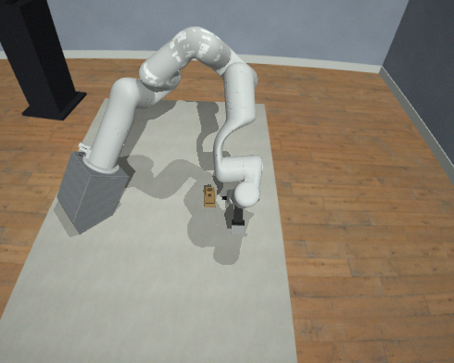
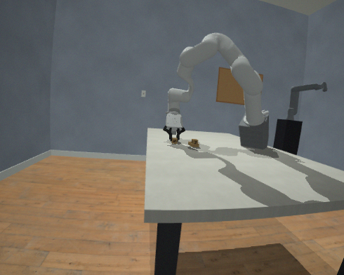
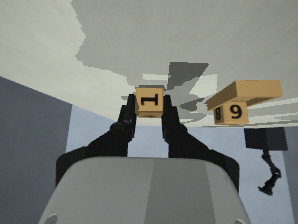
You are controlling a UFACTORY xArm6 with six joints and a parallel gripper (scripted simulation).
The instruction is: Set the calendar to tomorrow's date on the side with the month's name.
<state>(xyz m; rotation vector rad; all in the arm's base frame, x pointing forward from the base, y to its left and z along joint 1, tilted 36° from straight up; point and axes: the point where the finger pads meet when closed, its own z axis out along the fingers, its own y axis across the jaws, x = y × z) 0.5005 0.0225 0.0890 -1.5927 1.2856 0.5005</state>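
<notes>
currently the black-fingered gripper [image 1: 232, 210] [image 2: 175, 138] [image 3: 149, 104] is clamped on a small tan wooden cube [image 2: 174, 141] [image 3: 149, 102], a black 1 lying sideways on one face. whether this cube touches the pale grey table [image 1: 170, 287] [image 2: 206, 179] [image 3: 40, 55] is unclear. beside it, apart, the tan wooden calendar tray [image 1: 209, 205] [image 2: 193, 144] [image 3: 255, 91] is on the table, bearing a second tan cube [image 2: 194, 141] [image 3: 235, 112] with a 9 showing.

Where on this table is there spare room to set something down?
In the top view, the broad stretch from the wooden tray and tool to the picture's bottom edge, and the shadowed span between pedestal and tray. It is crowded beside the tray, where the tool grips the cube marked 1.
</notes>
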